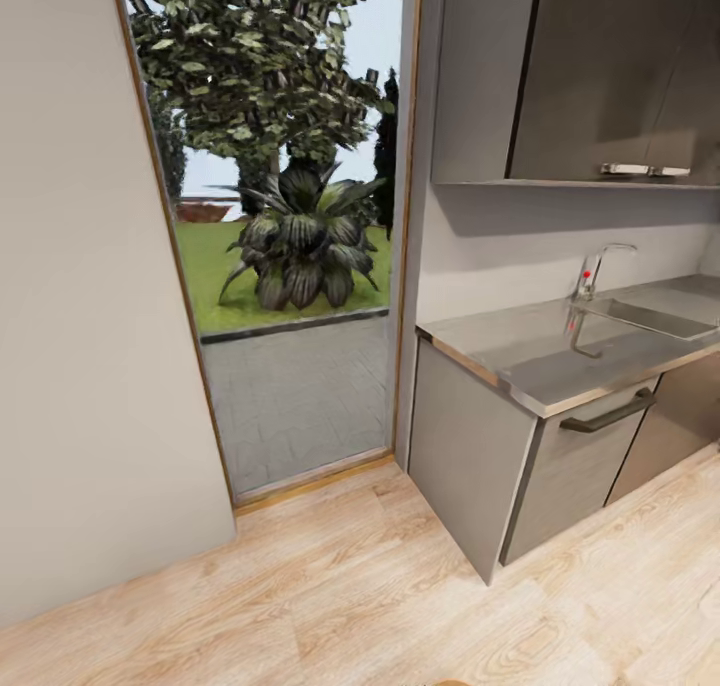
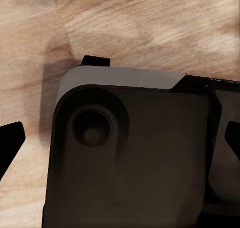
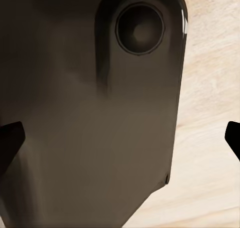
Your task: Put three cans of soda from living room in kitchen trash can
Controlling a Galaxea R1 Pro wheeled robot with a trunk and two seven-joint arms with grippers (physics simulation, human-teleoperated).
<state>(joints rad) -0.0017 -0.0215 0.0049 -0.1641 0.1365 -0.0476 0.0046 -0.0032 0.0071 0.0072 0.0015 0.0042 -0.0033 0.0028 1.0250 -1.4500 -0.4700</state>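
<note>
Head view faces a kitchen corner: a wood-framed glass door (image 1: 290,246) on the left looks out on a paved strip, lawn and a spiky plant (image 1: 300,246). To its right a grey counter (image 1: 530,351) carries a sink (image 1: 650,316) with a tap (image 1: 592,271); a drawer with a dark handle (image 1: 607,414) sits below and dark wall cabinets (image 1: 600,76) hang above. Pale wood floor (image 1: 350,596) runs along the foreground. No cans or bin are in sight here. Left gripper (image 2: 120,143): fingertips (image 2: 11,138) stand wide apart at the frame edges, nothing between them, over a dark part of the robot's body (image 2: 135,158) and floor. Right gripper (image 3: 120,138): likewise spread wide and empty, fingertips (image 3: 10,138) at the edges, dark body panel (image 3: 90,113) beyond.
</note>
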